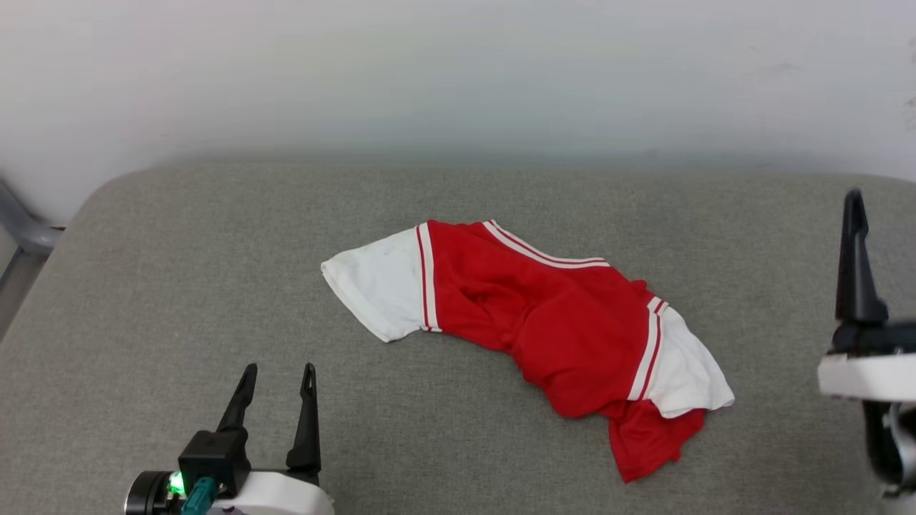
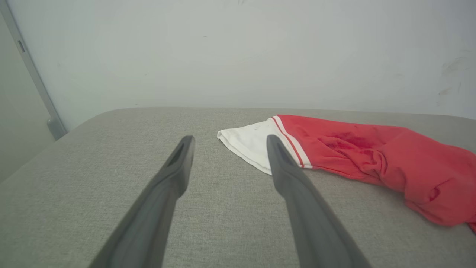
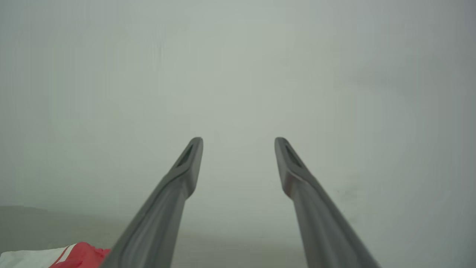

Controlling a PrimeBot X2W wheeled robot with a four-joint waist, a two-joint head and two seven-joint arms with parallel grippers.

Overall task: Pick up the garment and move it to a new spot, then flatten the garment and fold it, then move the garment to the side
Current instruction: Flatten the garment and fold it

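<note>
The garment (image 1: 544, 315), a red jersey with white sleeves and red-white striped trim, lies crumpled across the middle of the grey cushioned surface (image 1: 179, 272). No lettering shows on it. My left gripper (image 1: 279, 368) stands open at the lower left, short of the garment's white sleeve (image 2: 249, 143), nothing between its fingers. In the left wrist view the left gripper (image 2: 228, 139) points at that sleeve's edge. My right gripper (image 1: 853, 197) is raised at the right edge, one dark finger showing. In the right wrist view the right gripper (image 3: 238, 139) is open and empty, facing the wall, with the garment (image 3: 74, 255) low at the left.
A pale wall (image 1: 458, 71) runs behind the surface. A grey metal bar (image 1: 21, 225) stands off the surface's far left corner. Bare grey fabric lies on both sides of the garment and in front of it.
</note>
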